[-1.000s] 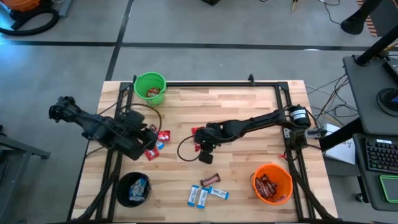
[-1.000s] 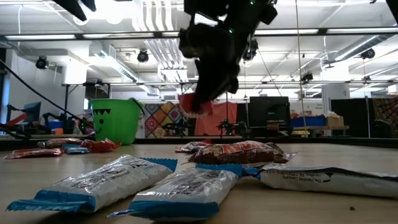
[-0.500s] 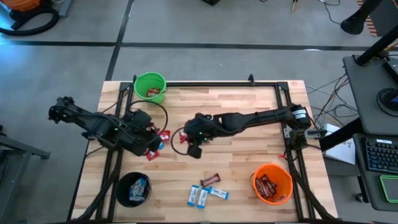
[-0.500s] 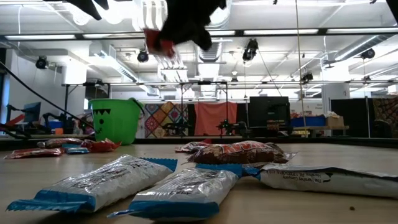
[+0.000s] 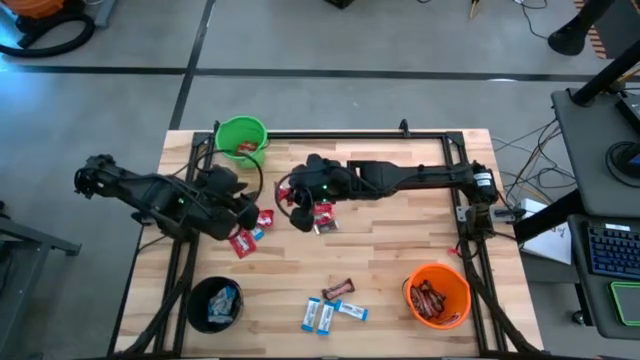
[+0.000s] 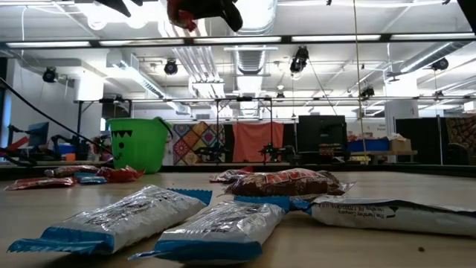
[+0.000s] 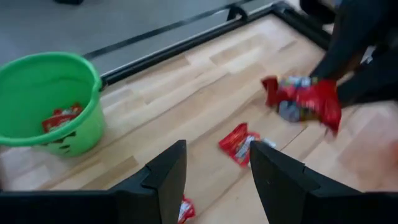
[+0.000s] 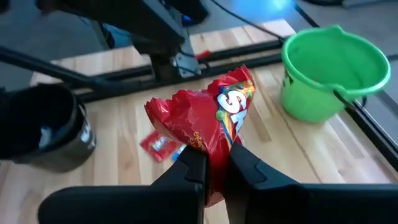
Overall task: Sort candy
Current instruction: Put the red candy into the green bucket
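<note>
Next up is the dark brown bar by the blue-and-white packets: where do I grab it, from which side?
Pinch the dark brown bar across its narrow width at mid-length, coming straight down from above. It lies flat and slanted on the table, so a sideways approach likely finds no edge; blue-and-white packets lie close beside it.

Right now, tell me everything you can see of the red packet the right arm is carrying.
The red packet is a small, crinkled, glossy wrapper, red with white lettering over a multicoloured patch on one face. The right pincer is shut on its lower edge, so it stands up between the two dark fingers, clear of the table. In the high view it hangs above the wood near the green bucket. Nothing else touches it.
</note>
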Motion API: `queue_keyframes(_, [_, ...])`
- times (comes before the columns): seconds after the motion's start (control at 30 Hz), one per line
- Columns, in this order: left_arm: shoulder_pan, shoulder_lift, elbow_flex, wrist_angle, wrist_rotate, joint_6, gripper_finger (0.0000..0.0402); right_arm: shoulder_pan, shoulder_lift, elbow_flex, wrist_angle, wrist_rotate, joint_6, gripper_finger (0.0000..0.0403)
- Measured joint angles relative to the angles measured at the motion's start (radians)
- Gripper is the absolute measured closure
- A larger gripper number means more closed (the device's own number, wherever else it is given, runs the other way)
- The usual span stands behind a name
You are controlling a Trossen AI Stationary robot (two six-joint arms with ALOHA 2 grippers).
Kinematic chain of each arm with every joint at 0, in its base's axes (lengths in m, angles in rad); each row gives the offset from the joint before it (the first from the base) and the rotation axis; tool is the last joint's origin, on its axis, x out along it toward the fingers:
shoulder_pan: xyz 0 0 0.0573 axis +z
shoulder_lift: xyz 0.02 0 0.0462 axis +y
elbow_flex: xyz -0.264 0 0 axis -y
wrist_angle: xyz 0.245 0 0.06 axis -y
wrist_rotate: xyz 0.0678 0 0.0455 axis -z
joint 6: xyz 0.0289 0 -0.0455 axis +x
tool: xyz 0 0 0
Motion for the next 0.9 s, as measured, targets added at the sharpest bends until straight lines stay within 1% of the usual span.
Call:
queue_keyframes(0.2, [0.058, -0.013, 0.0, 0.135, 0.0, 0.107, 0.0242, 0.0, 0.002, 0.007, 0.062, -0.005, 0.0, 0.0386])
queue_keyframes(0.4, [0.111, -0.009, 0.017, 0.199, 0.033, 0.137, 0.0242, 0.0, 0.006, 0.01, 0.067, 0.004, -0.009, 0.0386])
queue_keyframes(0.57, [0.115, -0.01, 0.043, 0.205, 0.034, 0.143, 0.0242, 0.0, 0.006, 0.008, 0.072, 0.005, -0.029, 0.0386])
queue_keyframes(0.7, [0.115, -0.008, 0.06, 0.231, 0.026, 0.143, 0.0241, 0.0, 0.006, 0.007, 0.071, 0.055, -0.065, 0.0386])
queue_keyframes(0.83, [0.119, 0.002, 0.077, 0.28, 0.026, 0.143, 0.0241, -0.003, 0.006, 0.007, 0.07, 0.067, -0.092, 0.0386])
queue_keyframes(0.9, [0.119, 0.008, 0.087, 0.301, 0.026, 0.17, 0.0241, -0.003, 0.006, 0.006, 0.07, 0.08, -0.11, 0.0386])
